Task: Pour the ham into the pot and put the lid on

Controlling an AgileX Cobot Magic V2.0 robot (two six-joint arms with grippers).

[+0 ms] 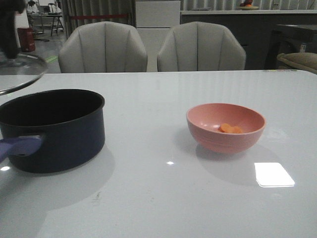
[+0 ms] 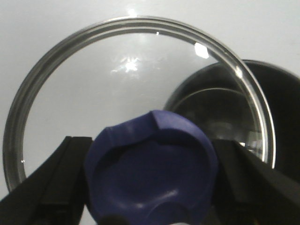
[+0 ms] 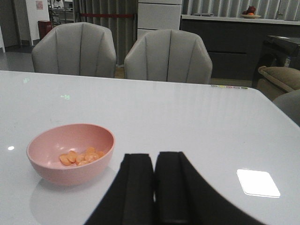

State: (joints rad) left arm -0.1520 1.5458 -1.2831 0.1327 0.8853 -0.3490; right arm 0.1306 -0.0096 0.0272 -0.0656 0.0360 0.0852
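Frontally, the pot (image 1: 52, 130) stands on the worktop (image 1: 163, 198), well apart from the pink bowl (image 1: 225, 127) holding the ham (image 1: 231, 129). Left wrist view: left gripper (image 2: 152, 180) clamps the lid (image 2: 136, 93) by its knob. Right wrist view: right gripper (image 3: 154, 187) clenched, empty.

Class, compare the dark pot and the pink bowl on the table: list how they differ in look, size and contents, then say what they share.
The pot is dark navy; the pink bowl is pale pink. The pot is larger and deeper, with straight walls; the bowl is small and rounded. The pot has a bluish-purple handle; the bowl has none. The bowl holds the ham; none shows in the pot. Both stand upright and uncovered on the white table.
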